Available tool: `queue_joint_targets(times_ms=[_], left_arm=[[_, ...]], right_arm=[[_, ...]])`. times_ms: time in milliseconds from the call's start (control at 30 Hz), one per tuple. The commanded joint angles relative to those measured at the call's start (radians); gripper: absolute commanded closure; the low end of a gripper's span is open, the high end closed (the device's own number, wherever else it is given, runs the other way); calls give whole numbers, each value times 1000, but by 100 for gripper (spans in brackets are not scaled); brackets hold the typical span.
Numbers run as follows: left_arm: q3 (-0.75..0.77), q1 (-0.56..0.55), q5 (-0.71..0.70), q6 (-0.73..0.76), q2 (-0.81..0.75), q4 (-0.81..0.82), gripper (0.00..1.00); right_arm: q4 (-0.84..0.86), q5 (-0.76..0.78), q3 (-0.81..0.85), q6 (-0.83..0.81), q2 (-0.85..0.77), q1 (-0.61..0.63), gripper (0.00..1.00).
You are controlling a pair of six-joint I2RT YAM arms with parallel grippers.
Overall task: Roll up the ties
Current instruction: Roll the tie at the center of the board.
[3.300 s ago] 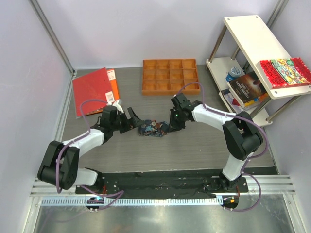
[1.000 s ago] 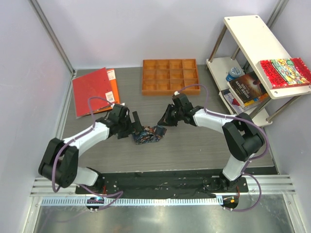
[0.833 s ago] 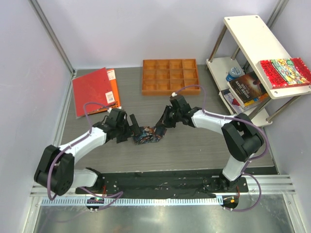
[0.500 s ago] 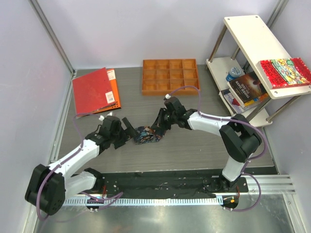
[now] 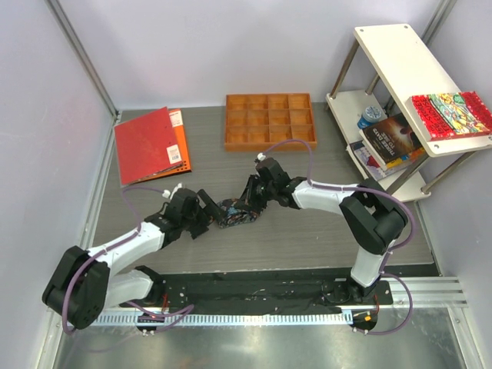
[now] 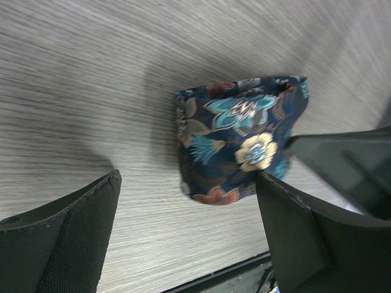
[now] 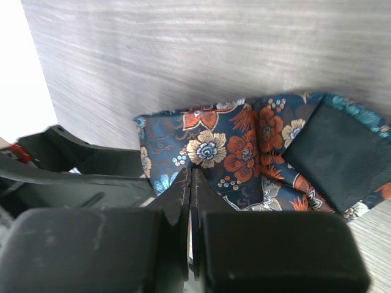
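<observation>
The tie [image 5: 234, 213] lies as a rolled bundle on the grey table, navy with orange, teal and white flowers. My left gripper [image 5: 206, 215] is open just left of it. In the left wrist view the tie [image 6: 241, 146] sits ahead of the open left gripper [image 6: 188, 178] and touches the right finger [image 6: 305, 232]. My right gripper [image 5: 247, 201] is shut and rests its tips on the bundle's right side. In the right wrist view the shut right gripper [image 7: 190, 176] presses on the tie [image 7: 244, 146], with no fabric seen between the jaws.
A wooden compartment tray [image 5: 269, 121] stands at the back. A red folder [image 5: 146, 142] lies at the back left. A white shelf [image 5: 400, 69] on the right holds books, a can [image 5: 371, 115] and a red patterned book [image 5: 452, 114]. A black base plate [image 5: 254, 286] runs along the near edge.
My right gripper has moved left onto the bundle. My left gripper pulled back to the near left, then came in again beside the tie. The bundle has shifted slightly left.
</observation>
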Motion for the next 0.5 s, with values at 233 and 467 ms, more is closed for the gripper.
queue_joint_targets(times_ms=[233, 467], left_arm=[[-33, -46, -87, -78, -2, 108, 12], [-37, -100, -116, -102, 87, 206, 16]], right_arm=[[133, 25, -110, 40, 8, 35, 99], [128, 32, -112, 37, 0, 35, 99]])
